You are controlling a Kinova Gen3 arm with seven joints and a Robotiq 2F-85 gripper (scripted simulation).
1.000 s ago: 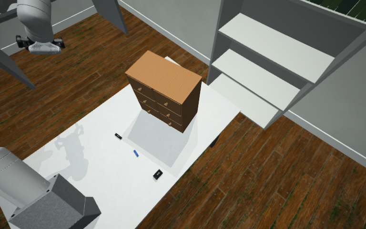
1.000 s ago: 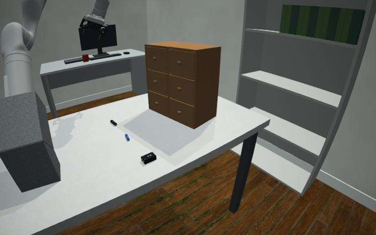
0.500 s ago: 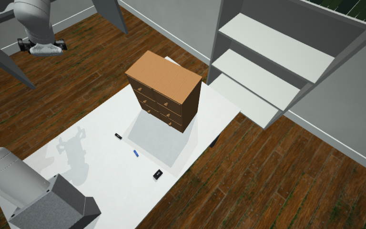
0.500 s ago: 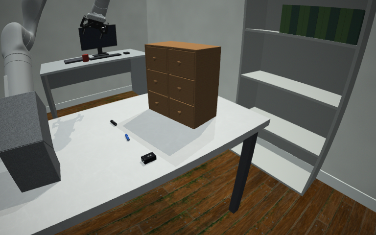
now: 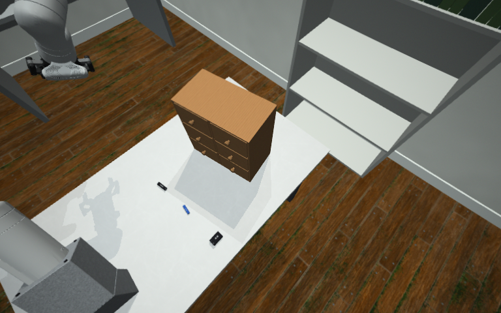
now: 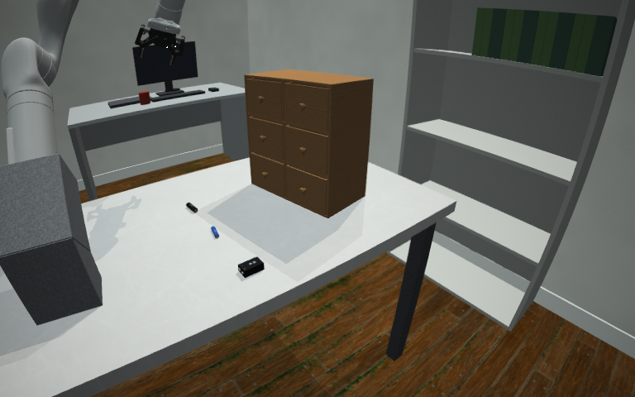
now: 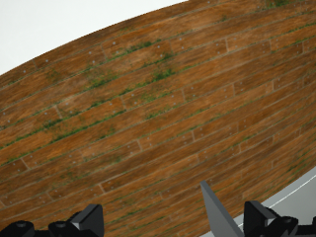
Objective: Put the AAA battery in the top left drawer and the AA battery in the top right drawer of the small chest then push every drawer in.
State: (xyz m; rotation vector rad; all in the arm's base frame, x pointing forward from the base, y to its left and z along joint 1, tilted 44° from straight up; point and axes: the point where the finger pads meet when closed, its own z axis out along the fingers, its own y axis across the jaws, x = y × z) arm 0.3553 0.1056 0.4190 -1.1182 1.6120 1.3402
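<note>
Spread wide with nothing between its fingers, one gripper (image 5: 60, 70) (image 6: 159, 46) (image 7: 173, 220) hangs high, out past the table's long edge. One chest (image 5: 224, 105) (image 6: 306, 140) stands on the one white table (image 5: 147, 236) (image 6: 154, 289), its six drawers shut, three rows of two. Two batteries, one black (image 5: 162, 186) (image 6: 191, 207) and one blue (image 5: 186, 209) (image 6: 214, 231), lie apart before it; which is AAA I cannot tell. One black box (image 5: 216, 238) (image 6: 250, 266) sits near the opposite long edge. Open tabletop separates all three small things from the drawer fronts.

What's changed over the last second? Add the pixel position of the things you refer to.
The open gripper (image 5: 60, 68) (image 6: 156, 59) (image 7: 173, 220) shifted slightly down and right in the top view, slightly up and right in the exterior view. Nothing was gripped or released. Unchanged: the chest (image 5: 223, 105) (image 6: 351, 145) with drawers shut, the black battery (image 5: 162, 186) (image 6: 191, 207), blue battery (image 5: 186, 209) (image 6: 214, 231) and black box (image 5: 216, 238) (image 6: 251, 266).
</note>
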